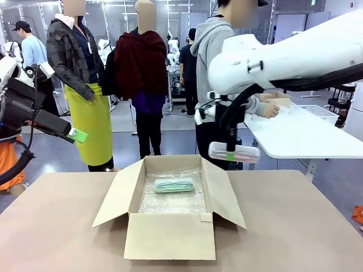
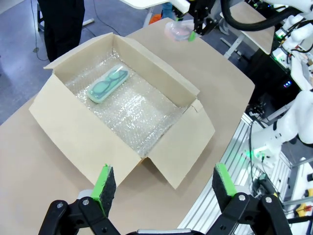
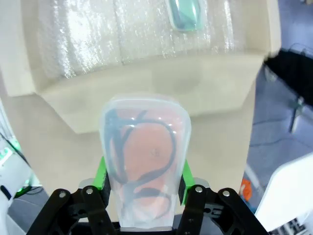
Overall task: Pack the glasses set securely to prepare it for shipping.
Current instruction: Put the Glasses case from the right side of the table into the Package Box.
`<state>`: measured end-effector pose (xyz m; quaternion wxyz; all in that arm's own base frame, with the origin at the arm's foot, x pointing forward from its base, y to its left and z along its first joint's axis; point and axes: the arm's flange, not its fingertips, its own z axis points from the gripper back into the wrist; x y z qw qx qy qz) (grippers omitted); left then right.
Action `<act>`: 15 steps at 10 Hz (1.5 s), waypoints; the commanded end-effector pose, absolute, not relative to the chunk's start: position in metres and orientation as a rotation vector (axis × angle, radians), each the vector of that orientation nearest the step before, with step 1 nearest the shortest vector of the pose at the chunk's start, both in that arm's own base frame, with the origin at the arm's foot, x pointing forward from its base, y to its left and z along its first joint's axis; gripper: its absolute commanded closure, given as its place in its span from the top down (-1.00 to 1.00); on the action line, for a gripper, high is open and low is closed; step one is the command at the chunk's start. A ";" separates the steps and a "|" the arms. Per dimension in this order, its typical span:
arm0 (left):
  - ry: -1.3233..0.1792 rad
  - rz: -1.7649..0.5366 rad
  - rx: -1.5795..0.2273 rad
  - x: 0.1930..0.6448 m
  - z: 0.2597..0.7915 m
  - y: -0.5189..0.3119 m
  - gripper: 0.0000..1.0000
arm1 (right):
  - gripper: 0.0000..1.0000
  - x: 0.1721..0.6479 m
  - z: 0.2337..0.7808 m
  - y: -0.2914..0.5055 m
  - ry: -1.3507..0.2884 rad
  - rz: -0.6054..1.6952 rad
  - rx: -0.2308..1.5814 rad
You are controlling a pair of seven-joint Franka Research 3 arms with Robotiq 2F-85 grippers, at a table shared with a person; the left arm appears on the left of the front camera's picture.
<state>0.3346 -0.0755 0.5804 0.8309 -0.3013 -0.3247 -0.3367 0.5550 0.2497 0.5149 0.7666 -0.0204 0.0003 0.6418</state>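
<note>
An open cardboard box (image 1: 170,232) lined with bubble wrap stands mid-table. The pale mint green case (image 1: 174,185) of the glasses set lies flat inside it, toward the far wall; it also shows as the mint case (image 2: 108,84) and at the top edge as the mint case (image 3: 186,13). My right gripper (image 1: 231,154) is shut on the pale pink case (image 1: 249,153), held level in the air above the box's right flap. The pink case (image 3: 144,156), with dark glasses inside, sits between green pads (image 3: 101,171). My left gripper (image 2: 165,183) hangs open and empty, high at the left (image 1: 76,135).
A white side table (image 1: 306,136) with a white basket (image 1: 317,112) stands at the back right, where a person works. Several people stand beyond the far table edge. In the left wrist view the brown table's edge (image 2: 230,132) drops off near other equipment.
</note>
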 end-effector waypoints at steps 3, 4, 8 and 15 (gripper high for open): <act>-0.690 -0.716 -0.661 0.334 0.581 -0.075 1.00 | -0.43 0.562 0.497 0.349 -0.012 1.561 -0.122; -0.690 -0.716 -0.661 0.334 0.581 -0.075 1.00 | -0.43 0.561 0.492 0.370 0.000 1.576 -0.143; -0.690 -0.716 -0.661 0.334 0.581 -0.075 1.00 | -0.43 0.540 0.442 0.424 0.036 1.666 -0.143; -0.690 -0.716 -0.661 0.334 0.581 -0.075 1.00 | -0.43 0.523 0.348 0.442 0.066 1.656 -0.072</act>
